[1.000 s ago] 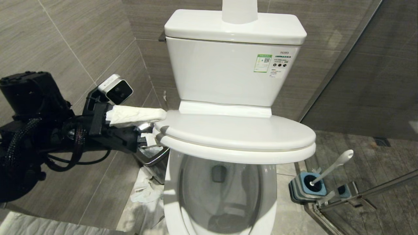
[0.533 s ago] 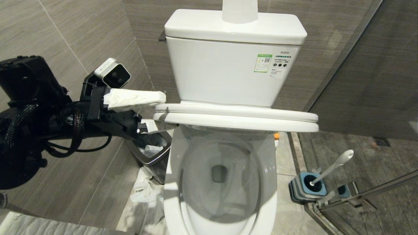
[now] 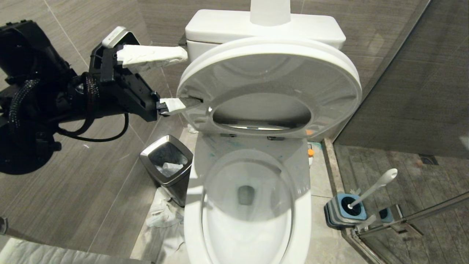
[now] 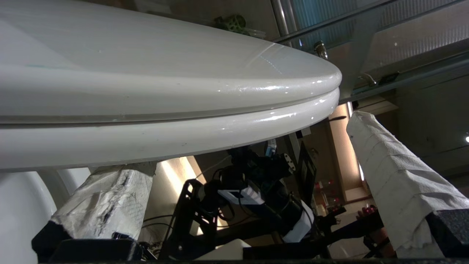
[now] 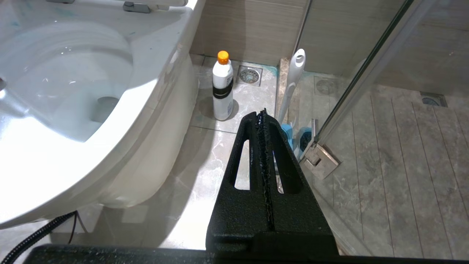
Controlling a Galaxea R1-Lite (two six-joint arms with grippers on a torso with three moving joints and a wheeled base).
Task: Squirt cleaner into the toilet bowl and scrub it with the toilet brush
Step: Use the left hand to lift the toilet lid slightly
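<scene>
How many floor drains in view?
2, both in the right wrist view: one beside the bottle, one behind the glass. Others may be hidden.

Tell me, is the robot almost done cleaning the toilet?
Not nearly. The left gripper, open, has its lower finger under the lid and seat, tipping them up. The toilet bowl is uncovered. The cleaner bottle stands untouched on the floor, and the toilet brush sits in its holder.

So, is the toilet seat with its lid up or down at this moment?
Up, though not fully back. The seat and lid stand raised together, tilted toward the tank, leaving the toilet bowl uncovered. The left gripper has one finger under their edge.
</scene>
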